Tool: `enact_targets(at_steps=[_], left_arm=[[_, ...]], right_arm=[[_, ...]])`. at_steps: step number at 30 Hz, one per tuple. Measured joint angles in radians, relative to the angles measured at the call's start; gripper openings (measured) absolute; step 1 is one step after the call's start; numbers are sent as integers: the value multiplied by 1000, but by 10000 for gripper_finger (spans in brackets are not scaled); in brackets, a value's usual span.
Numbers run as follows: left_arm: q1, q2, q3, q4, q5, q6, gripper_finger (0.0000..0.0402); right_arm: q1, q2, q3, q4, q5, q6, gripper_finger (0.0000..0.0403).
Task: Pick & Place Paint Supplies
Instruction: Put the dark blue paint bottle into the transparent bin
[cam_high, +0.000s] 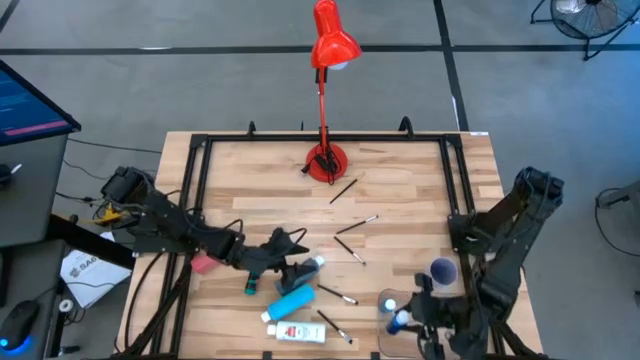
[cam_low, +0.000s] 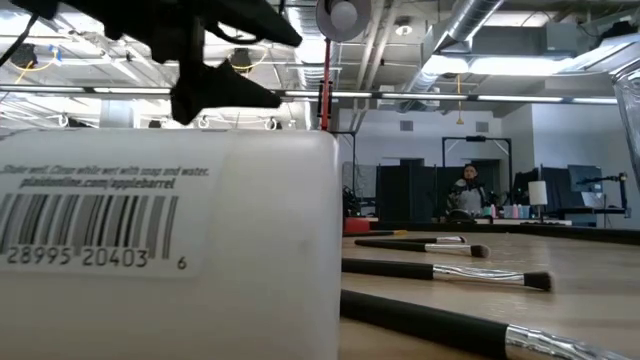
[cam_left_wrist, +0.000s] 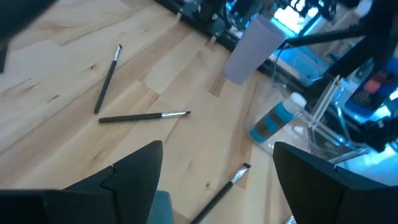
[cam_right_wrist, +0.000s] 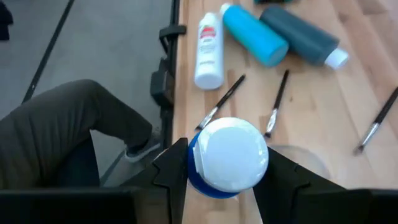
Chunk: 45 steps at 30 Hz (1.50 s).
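Inventory from my remote station, left edge to right edge of the table (cam_high: 400, 170).

Item 1: pink-red bottle (cam_high: 204, 264), near the left edge, half hidden under my left arm.

Item 2: left gripper (cam_high: 283, 262), fingers spread wide and empty, hanging over the dark teal bottle (cam_high: 305, 270); I see only the white-capped end past the fingers.

Item 3: green bottle (cam_high: 249, 287), mostly hidden, just beside that gripper.

Item 4: light blue tube (cam_high: 293, 301) and white tube (cam_high: 296, 331), side by side near the front edge; the white tube's barcode fills the low view.

Item 5: paintbrushes, five I can count, scattered across the middle; one (cam_high: 343, 190) lies by the red lamp (cam_high: 327, 95).

Item 6: right gripper (cam_right_wrist: 227, 171), clamped on a blue bottle (cam_right_wrist: 229, 155) with a white cap, near the front right corner over a clear tray (cam_high: 390, 303), beside the lilac cup (cam_high: 443, 270). The tray's outline is hard to trace.

Paint containers counted: seven.
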Motion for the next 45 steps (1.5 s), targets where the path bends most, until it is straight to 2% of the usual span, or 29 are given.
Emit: enact_targets(at_steps=[5,11,17,29,37,45], left_arm=[[-73,26,0,39,-97,-44,285],[-89,80,0,140,-104,-51,285],[-82,101,0,166,-102,-51,285],[-82,101,0,172,-101,-49,285],[-82,101,0,173,-99,-47,285],[-82,101,0,174,-97,-47,285]], right_arm=[[45,95,82,-109,45,74,133],[69,212,160,-266,53,189,133],[83,293,162,-351,48,311,133],[93,315,127,-319,119,320,133],[93,315,126,-301,125,238,133],[92,313,78,-241,130,239,134]])
